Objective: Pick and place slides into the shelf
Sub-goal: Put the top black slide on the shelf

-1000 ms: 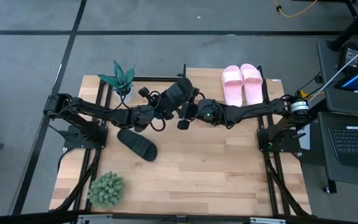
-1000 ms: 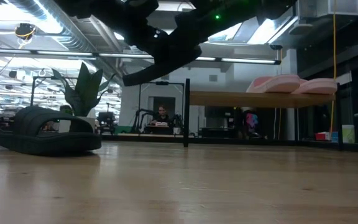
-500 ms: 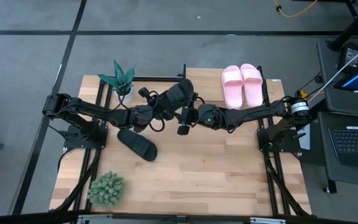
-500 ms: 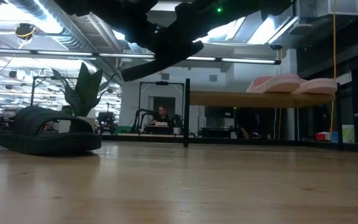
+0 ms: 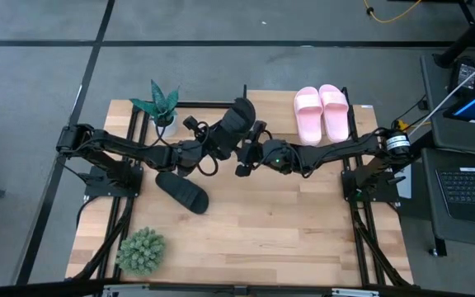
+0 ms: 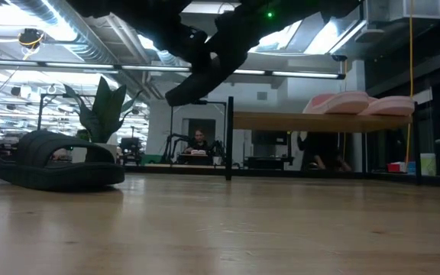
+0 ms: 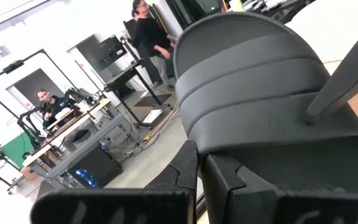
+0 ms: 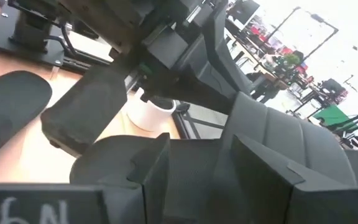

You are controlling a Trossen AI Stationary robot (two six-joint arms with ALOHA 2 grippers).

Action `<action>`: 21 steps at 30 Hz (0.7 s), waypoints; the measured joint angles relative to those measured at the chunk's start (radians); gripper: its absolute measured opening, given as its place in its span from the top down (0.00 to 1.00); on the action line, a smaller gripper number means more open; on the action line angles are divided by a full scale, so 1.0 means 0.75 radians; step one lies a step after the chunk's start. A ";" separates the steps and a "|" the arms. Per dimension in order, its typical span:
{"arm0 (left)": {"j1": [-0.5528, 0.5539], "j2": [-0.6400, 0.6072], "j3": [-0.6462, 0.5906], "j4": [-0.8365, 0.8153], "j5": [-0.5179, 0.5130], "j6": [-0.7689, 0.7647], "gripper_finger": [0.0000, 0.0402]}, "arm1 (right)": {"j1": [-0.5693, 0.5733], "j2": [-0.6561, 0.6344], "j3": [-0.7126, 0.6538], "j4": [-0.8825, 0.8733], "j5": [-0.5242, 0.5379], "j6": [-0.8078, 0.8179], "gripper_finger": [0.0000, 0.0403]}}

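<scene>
— Left gripper (image 5: 218, 140)?
— Pinched tight on one end of the lifted black slide (image 5: 237, 115). Held in the air, tilted, over the back middle of the table (image 5: 287, 223), just beside the left end of the shelf (image 5: 277, 111).
— And the right gripper (image 5: 249, 153)?
— Hanging right next to that same slide, fingers spread apart. Cannot tell whether touching it; gripping nothing that shows.
— Anything on the shelf?
— Carrying the pink pair (image 5: 322, 111), side by side at the right end, soles down. Bare board to the left of them.
— Where's the second black slide (image 5: 182, 190)?
— Lying flat on the table, in front of the left arm, well apart from the shelf.
— Anything else about?
— A leafy plant (image 5: 159, 103) at the back left corner, a spiky plant (image 5: 141, 250) at the front left. Beyond the table, in the low view, a person (image 6: 198, 141) seated at a desk.
</scene>
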 joint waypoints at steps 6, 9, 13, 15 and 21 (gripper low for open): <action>-0.001 0.000 0.000 -0.001 0.009 -0.001 1.00 | 0.000 0.000 0.000 0.010 0.023 -0.064 0.57; -0.005 0.000 0.000 -0.001 0.015 -0.001 1.00 | 0.000 0.000 0.000 0.021 0.084 -0.114 0.57; -0.013 0.000 0.000 0.005 0.016 0.001 1.00 | 0.000 0.000 0.000 0.020 0.126 -0.164 0.57; -0.018 0.000 0.000 0.017 0.016 0.001 1.00 | 0.000 0.000 0.000 0.020 0.129 -0.164 0.57; -0.038 0.000 0.000 0.028 0.017 0.001 1.00 | 0.000 0.000 0.000 0.020 0.214 -0.224 0.57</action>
